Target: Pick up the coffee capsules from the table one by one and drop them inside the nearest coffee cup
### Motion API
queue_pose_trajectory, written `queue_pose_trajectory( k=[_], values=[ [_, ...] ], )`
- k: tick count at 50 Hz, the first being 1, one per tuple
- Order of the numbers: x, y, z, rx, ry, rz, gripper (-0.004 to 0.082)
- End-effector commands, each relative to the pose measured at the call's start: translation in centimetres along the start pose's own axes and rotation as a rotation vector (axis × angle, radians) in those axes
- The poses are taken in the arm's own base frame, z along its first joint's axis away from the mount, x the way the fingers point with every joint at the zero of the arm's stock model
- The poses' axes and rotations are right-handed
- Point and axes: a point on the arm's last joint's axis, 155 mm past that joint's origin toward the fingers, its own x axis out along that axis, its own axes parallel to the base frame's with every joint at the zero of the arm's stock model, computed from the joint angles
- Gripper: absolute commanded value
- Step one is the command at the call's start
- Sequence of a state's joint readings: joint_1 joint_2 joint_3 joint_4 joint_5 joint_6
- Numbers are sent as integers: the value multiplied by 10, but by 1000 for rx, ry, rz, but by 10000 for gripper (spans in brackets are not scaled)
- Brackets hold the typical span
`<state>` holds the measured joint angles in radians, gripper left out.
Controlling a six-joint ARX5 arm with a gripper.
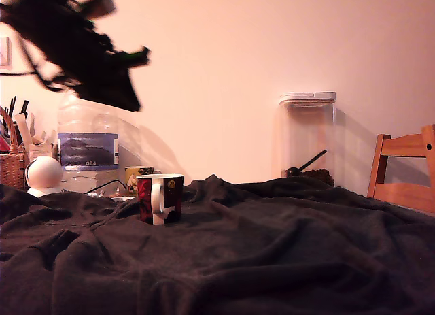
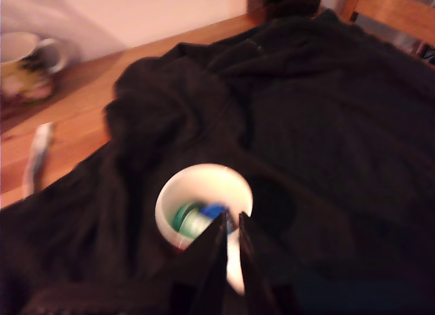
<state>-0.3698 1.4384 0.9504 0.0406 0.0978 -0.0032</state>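
Note:
The coffee cup [image 1: 160,198], a dark red-and-black mug with a white handle, stands on the table's dark cloth [image 1: 272,247] left of centre in the exterior view. The wrist view looks down into the cup's white inside [image 2: 204,192], where a greenish-white capsule [image 2: 185,218] lies beside something blue [image 2: 214,210]. My gripper [image 2: 230,228] hangs well above the cup's rim, its dark fingers almost touching and holding nothing. In the exterior view the arm [image 1: 81,50] is a dark blur high above the cup, to its left. I see no capsules on the cloth.
A big clear water bottle [image 1: 88,145], a white ball-shaped object [image 1: 44,173] and a basket of utensils [image 1: 10,165] stand behind the cup. A tall lidded canister [image 1: 309,135] and a wooden chair [image 1: 404,169] are at the exterior view's right. Another mug [image 2: 27,63] sits on bare wood.

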Motion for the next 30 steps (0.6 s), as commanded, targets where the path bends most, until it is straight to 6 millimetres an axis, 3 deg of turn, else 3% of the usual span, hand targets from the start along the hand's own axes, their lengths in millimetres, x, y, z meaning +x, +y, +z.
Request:
queue_pose_trajectory(
  k=[1,19,30],
  values=[
    [-9,1,-5,4,-15,9,37],
    [-54,0,-37,-39,-50,25,37],
    [-68,-1,-41,-71,-61,26,37]
  ],
)
